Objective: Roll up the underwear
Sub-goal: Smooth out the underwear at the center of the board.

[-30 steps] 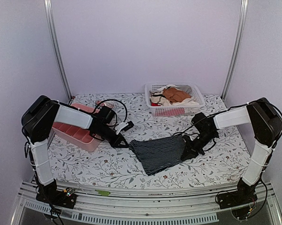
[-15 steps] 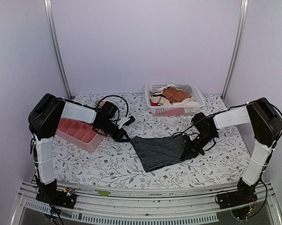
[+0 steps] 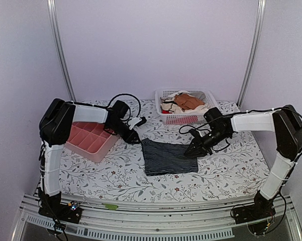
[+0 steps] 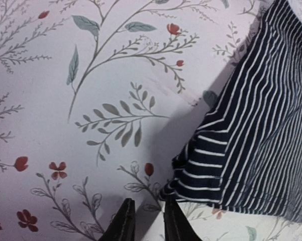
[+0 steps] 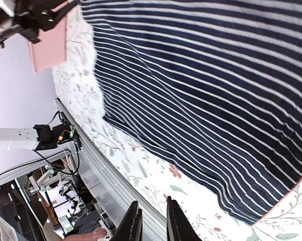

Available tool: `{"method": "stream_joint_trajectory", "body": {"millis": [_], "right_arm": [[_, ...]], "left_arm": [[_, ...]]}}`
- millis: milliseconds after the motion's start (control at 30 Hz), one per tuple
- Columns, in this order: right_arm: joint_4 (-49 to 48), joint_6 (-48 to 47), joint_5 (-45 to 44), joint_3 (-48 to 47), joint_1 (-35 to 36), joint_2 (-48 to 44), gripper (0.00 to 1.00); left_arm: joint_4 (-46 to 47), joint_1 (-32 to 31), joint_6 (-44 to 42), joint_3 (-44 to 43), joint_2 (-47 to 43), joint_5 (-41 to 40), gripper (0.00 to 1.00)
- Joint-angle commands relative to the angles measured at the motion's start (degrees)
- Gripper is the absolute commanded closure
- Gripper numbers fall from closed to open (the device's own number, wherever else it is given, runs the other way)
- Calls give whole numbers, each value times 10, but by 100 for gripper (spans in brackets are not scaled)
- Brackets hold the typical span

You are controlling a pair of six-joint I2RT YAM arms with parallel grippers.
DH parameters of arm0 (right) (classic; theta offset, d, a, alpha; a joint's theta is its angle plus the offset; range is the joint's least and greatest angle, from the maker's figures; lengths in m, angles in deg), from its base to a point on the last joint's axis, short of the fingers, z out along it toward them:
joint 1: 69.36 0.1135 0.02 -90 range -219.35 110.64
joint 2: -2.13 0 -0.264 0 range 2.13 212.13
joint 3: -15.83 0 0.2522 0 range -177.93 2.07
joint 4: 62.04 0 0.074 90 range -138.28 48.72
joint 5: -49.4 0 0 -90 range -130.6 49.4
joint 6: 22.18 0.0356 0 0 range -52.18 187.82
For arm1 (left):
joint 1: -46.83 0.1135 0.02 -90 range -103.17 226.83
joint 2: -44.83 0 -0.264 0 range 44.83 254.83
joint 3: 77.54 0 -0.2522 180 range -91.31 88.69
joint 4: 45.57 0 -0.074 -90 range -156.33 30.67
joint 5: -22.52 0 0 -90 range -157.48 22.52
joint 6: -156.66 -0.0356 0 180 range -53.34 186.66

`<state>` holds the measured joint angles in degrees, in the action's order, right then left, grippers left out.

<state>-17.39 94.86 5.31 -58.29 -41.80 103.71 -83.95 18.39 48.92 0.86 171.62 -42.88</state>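
Underwear (image 3: 168, 158) spread flat at the middle of the table (image 3: 226, 173), dark with thin white stripes, its far edge a little rumpled.

Left gripper (image 3: 137, 140) low at the far-left corner of the cloth. Fingers (image 4: 124, 223) drawn almost together, only a slit between them, no fabric seen in it. The cloth's corner lies just beside them.

Right gripper (image 3: 191, 152) at the far-right corner, tilted. Its fingers (image 5: 132, 221) are likewise nearly closed, nothing between.

Pink tray (image 3: 90, 140) toward the left edge. White basket (image 3: 183, 119) of garments by the far edge, right of centre.
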Motion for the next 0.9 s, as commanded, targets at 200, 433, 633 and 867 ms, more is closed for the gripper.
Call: {"method": "stream_joint_trajectory", "body": {"millis": [200, 433, 633, 867], "right_arm": [[6, -7, -19, -65, -24, 27, 85], [10, -33, -54, -85, -25, 91, 88], [13, -41, -76, -102, -24, 112, 89], [6, -42, -75, -105, -3, 135, 90]], "left_arm": [[-44, 6, -96, 94, -161, 14, 38], [-33, -78, -75, 29, -80, 2, 44], [-39, -107, -75, -14, -5, -26, 45], [-54, -63, -122, 60, -16, -79, 47]]}}
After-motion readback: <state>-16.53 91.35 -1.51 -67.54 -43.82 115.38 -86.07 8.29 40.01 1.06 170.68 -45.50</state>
